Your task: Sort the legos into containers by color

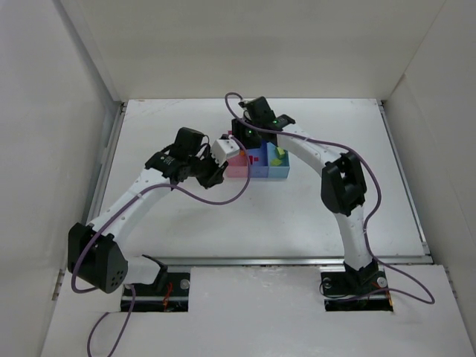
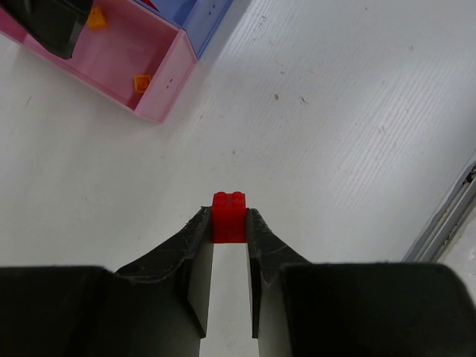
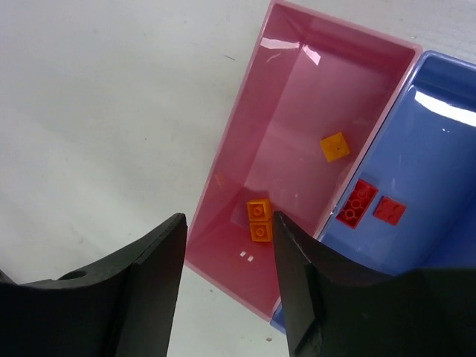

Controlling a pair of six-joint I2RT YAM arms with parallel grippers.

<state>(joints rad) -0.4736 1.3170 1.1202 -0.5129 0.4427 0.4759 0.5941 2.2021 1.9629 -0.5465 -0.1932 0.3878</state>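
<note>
Two studs are what's seen first on the red brick (image 2: 229,216). It's pinched tight between the fingertips of the left gripper (image 2: 229,223), clamped on both side faces. The studs are pointed away from the wrist and sit side by side across the gap, so the visible long side is laid jaw to jaw. How deep it goes can't be told. It's held over the white table (image 2: 335,111), a bit short of the tray (image 1: 257,175), and it's up in the air, not touching the surface. A metal rail (image 2: 446,216) is seen off at the table edge, and a purple cable (image 1: 216,199) is sagged just in front of the tray.

Further out, the three bins are joined side by side, each one's long axis running away from the arms. In the pink bin (image 3: 297,97) on the left, two orange bricks (image 3: 259,221) are lying flat and apart. In the blue bin (image 3: 439,149), two red bricks (image 3: 357,203) are parked next to each other by the pink wall. Yellow-green bricks (image 1: 277,155) are piled in the cyan bin (image 1: 281,172).

Farthest back, the right gripper (image 3: 227,230) is hung over the pink bin's end, jaws spread apart, nothing between them.
</note>
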